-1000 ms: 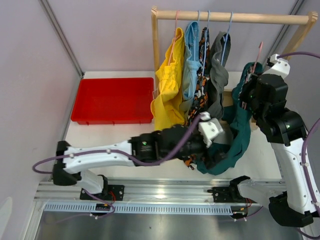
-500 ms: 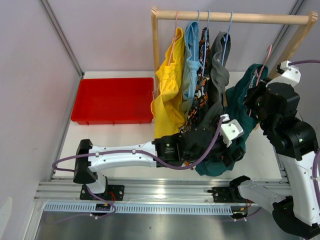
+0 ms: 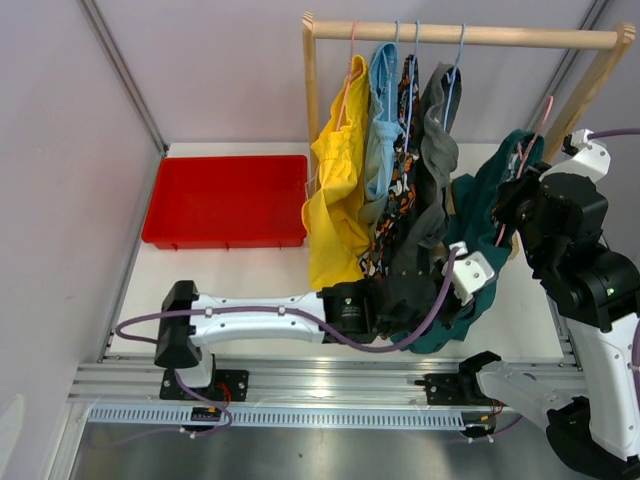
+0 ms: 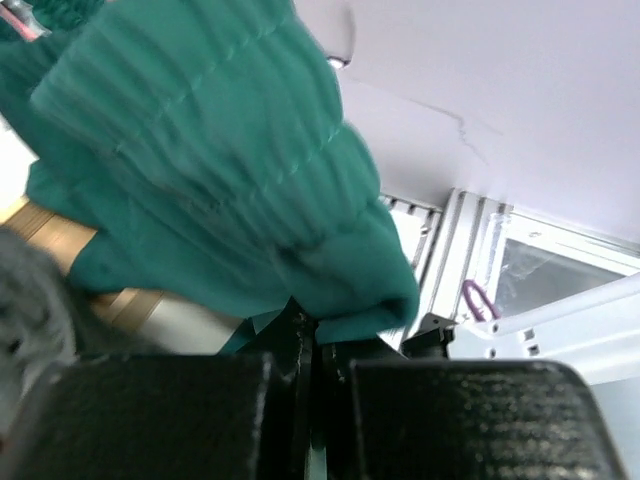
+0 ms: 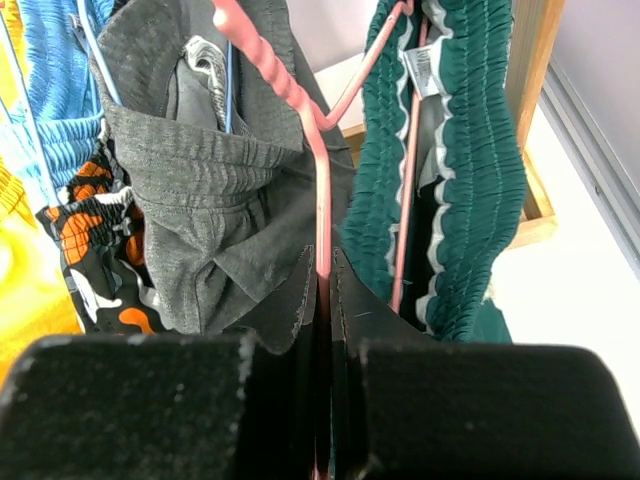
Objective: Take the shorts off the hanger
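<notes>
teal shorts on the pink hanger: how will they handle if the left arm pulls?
Probably floppy: the teal shorts drape in folds from the hanger, so they should trail, not move as one. The gathered elastic waistband may snag on the hanger. Likely light: the left gripper's small pinch may suffice.

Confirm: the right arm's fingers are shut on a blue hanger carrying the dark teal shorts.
Wrong colour: the right wrist view shows the right fingers shut on a thin pink plastic hanger carrying the soft dark teal fabric shorts.
</notes>
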### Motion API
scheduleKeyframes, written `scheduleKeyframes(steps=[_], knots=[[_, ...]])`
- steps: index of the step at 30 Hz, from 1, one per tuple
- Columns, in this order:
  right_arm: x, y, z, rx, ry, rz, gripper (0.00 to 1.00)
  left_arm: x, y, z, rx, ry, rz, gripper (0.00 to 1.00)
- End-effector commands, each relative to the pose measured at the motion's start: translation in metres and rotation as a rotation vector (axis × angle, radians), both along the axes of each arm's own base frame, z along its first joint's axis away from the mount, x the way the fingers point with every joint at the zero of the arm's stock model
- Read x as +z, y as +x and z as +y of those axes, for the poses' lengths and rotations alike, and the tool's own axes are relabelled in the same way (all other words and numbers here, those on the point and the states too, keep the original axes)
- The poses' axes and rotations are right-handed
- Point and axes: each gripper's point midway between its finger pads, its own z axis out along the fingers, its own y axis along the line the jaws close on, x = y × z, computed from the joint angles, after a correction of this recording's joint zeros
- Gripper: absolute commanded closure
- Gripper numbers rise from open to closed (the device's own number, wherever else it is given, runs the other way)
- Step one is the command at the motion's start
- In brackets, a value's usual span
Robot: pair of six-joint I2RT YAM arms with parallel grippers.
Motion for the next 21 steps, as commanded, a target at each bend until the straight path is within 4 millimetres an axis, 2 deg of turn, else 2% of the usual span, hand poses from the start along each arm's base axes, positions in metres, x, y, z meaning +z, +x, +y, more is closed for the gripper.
scheduleKeyframes(steps=[1, 2, 3, 4, 5, 7, 8, 10, 11, 14, 15, 16, 17, 18, 19, 20, 21], knots=[[0.028, -0.008, -0.007, -0.019, 0.038, -0.095, 1.00, 0.010, -0.016, 0.032, 0.060, -0.015, -0.036, 1.00], [0.030, -0.009, -0.008, -0.023, 0.032, -0.100, 1.00, 0.021, -0.033, 0.046, 0.073, -0.031, -0.057, 1.00], [0.031, -0.008, -0.010, -0.029, 0.024, -0.101, 1.00, 0.010, -0.042, 0.053, 0.074, -0.014, -0.060, 1.00], [0.032, -0.008, -0.011, -0.037, 0.019, -0.102, 1.00, 0.009, -0.052, 0.058, 0.071, -0.023, -0.059, 1.00], [0.035, -0.008, -0.013, -0.040, 0.011, -0.108, 1.00, -0.012, -0.069, 0.070, 0.066, 0.010, -0.047, 1.00], [0.039, -0.009, -0.017, -0.056, 0.003, -0.116, 1.00, -0.024, -0.084, 0.080, 0.070, 0.023, -0.030, 1.00], [0.041, -0.010, -0.019, -0.061, 0.001, -0.119, 1.00, -0.047, -0.091, 0.086, 0.074, 0.057, -0.007, 1.00], [0.044, -0.012, -0.020, -0.064, 0.001, -0.124, 1.00, -0.058, -0.106, 0.091, 0.069, 0.064, 0.019, 1.00], [0.045, -0.013, -0.020, -0.065, 0.008, -0.126, 1.00, -0.072, -0.108, 0.093, 0.074, 0.077, 0.046, 1.00], [0.043, -0.019, -0.015, -0.034, 0.041, -0.115, 1.00, -0.076, -0.102, 0.088, 0.107, 0.080, 0.039, 1.00], [0.040, -0.023, -0.012, -0.011, 0.051, -0.098, 1.00, -0.086, -0.097, 0.084, 0.130, 0.107, 0.020, 1.00], [0.039, -0.029, -0.011, 0.006, 0.066, -0.096, 1.00, -0.077, -0.092, 0.077, 0.141, 0.098, 0.016, 1.00], [0.037, -0.033, -0.009, 0.022, 0.079, -0.086, 1.00, -0.078, -0.077, 0.074, 0.173, 0.110, 0.007, 1.00], [0.029, -0.041, -0.001, 0.069, 0.104, -0.053, 1.00, -0.069, -0.071, 0.062, 0.176, 0.109, 0.010, 1.00], [0.028, -0.051, 0.001, 0.099, 0.124, -0.048, 1.00, -0.069, -0.061, 0.058, 0.191, 0.121, 0.006, 1.00], [0.024, -0.058, 0.005, 0.128, 0.144, -0.029, 1.00, -0.068, -0.040, 0.055, 0.230, 0.130, 0.001, 1.00], [0.014, -0.070, 0.015, 0.187, 0.175, 0.023, 1.00, -0.051, -0.030, 0.044, 0.250, 0.104, -0.002, 1.00]])
